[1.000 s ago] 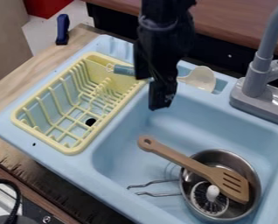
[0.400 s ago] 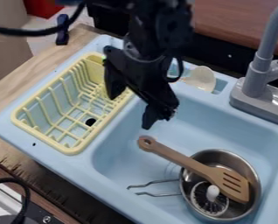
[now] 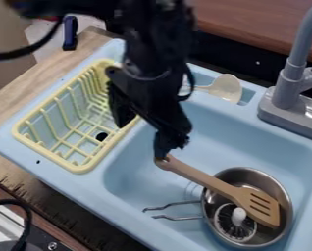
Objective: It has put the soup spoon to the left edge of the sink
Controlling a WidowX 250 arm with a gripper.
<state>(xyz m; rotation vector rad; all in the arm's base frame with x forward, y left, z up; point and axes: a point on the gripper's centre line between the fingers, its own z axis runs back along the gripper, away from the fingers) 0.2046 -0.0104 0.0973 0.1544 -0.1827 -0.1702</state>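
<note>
Hovering open over the light-blue plastic sink basin's (image 3: 129,169) rack-side edge: my black two-finger gripper (image 3: 144,137), jaws wide, unloaded. One fingertip overlaps the brown slotted spatula's (image 3: 201,177) handle end; can't tell contact. Cream-coloured soup spoon (image 3: 225,88) lies on the basin's faucet-side ledge, handle partly hidden. Pale-yellow plastic rack (image 3: 85,169) borders the basin; floor stretches toward round steel pan (image 3: 286,196) inside it.

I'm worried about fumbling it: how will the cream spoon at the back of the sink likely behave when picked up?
The cream spoon is probably light, as it looks like plastic. It should stay mostly stiff, though its narrow neck might flex a little. The broad bowl could make that end dip if it is held far back.
</note>
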